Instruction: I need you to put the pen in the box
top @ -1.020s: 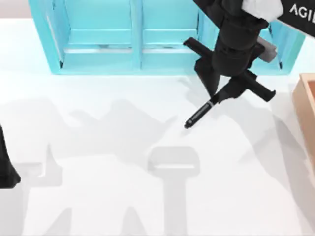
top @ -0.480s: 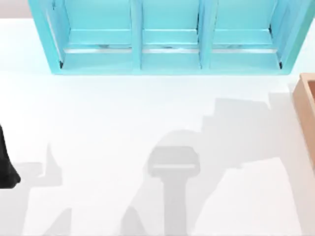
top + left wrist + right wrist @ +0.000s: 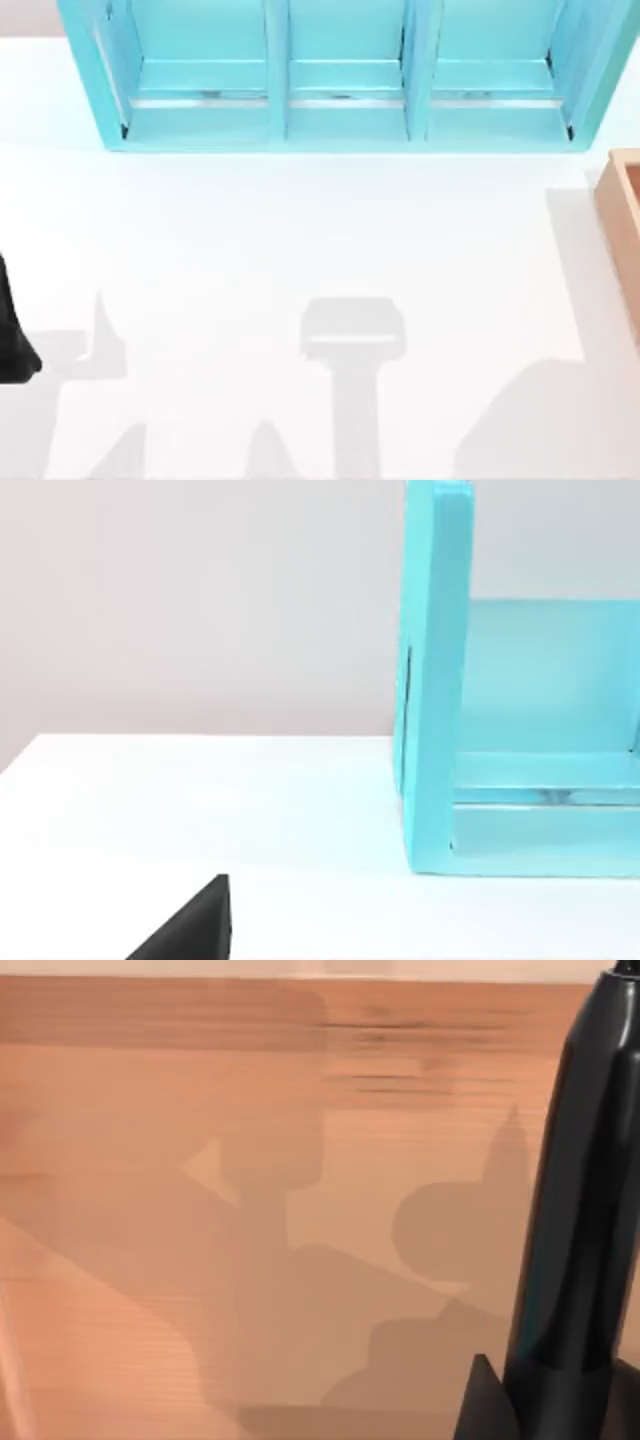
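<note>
White counter (image 3: 300,230) spread below the top camera, with a teal three-compartment shelf unit (image 3: 340,75) along its far edge and the tan wall of the box (image 3: 622,230) at its right edge. At the left edge a dark part of the left arm (image 3: 12,340) sat parked, and the left wrist view caught a black corner of that arm's gripper (image 3: 195,925) low over the counter, the shelf unit's side wall ahead of it; whether it was wide or narrow could not be told. Seen from the right wrist, the pen (image 3: 580,1210) stood just in front of the right gripper, its black barrel running lengthwise away from the wrist, with the brown wooden inside of the box close beyond it. Black gripper parts flanked the pen's near end, so the right gripper appeared closed around it.
</note>
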Motion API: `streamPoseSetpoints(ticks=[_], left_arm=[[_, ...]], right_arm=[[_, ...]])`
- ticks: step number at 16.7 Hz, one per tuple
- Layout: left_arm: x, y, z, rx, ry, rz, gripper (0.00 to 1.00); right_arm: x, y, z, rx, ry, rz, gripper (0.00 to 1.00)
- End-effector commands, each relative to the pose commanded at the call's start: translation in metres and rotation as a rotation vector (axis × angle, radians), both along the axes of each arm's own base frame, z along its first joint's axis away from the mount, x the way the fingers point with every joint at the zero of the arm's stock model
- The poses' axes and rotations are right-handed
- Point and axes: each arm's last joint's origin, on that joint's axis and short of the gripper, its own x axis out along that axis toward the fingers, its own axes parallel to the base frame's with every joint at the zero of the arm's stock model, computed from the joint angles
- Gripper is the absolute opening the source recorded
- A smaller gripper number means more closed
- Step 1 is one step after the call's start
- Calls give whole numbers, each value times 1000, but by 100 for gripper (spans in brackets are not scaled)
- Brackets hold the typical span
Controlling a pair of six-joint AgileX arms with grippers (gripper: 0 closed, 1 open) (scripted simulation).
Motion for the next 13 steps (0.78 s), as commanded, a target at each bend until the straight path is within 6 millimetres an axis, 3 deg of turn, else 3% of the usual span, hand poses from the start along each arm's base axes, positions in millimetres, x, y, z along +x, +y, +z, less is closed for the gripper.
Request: streamPoseSetpoints(ticks=[6, 13], left_arm=[[0, 0, 0, 0, 0, 0, 100], [0, 0, 0, 0, 0, 0, 100]], right_arm=[[3, 5, -4, 0, 7, 6, 0], [9, 39, -48, -7, 41, 21, 0]])
